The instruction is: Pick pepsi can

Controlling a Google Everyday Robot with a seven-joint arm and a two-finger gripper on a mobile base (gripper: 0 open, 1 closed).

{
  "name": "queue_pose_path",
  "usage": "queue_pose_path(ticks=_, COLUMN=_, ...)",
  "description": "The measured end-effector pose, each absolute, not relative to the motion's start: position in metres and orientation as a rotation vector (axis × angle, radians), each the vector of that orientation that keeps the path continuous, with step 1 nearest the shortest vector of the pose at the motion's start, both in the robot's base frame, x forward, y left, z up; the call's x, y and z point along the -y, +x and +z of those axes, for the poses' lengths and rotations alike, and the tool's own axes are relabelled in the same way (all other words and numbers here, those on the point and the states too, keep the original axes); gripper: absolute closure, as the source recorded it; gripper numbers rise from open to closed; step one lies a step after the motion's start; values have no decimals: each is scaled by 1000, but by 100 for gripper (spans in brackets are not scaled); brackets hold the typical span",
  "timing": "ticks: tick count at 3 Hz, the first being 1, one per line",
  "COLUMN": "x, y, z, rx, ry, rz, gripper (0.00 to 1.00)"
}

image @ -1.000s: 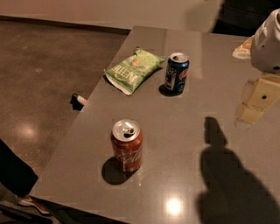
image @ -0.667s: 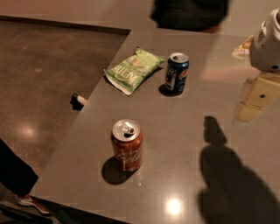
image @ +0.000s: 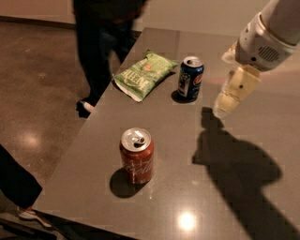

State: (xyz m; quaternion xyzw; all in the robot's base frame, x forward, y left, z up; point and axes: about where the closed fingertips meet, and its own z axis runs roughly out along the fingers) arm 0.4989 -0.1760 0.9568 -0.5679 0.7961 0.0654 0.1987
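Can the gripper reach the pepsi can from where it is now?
Probably yes. The gripper hangs beside the pepsi can with bare table between them; the chip bag lies on the can's other side, the red can well apart.

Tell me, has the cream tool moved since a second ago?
Yes. The cream tool, above the grey table, has shifted toward the unmoved dark blue soda can.

You're looking at a grey, glossy table with one lamp glare near its front edge. Left: brown polished floor. Behind: pale wall. Dark-clad legs stand at the far-left edge. The end effector hangs over the table's right side and casts a hard shadow.
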Motion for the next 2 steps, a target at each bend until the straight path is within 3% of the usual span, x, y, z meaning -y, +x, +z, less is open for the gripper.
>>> queue_pose_path(ticks=2, x=148, y=574, z=952, rx=-2208, ry=-1370, rz=370, gripper=0)
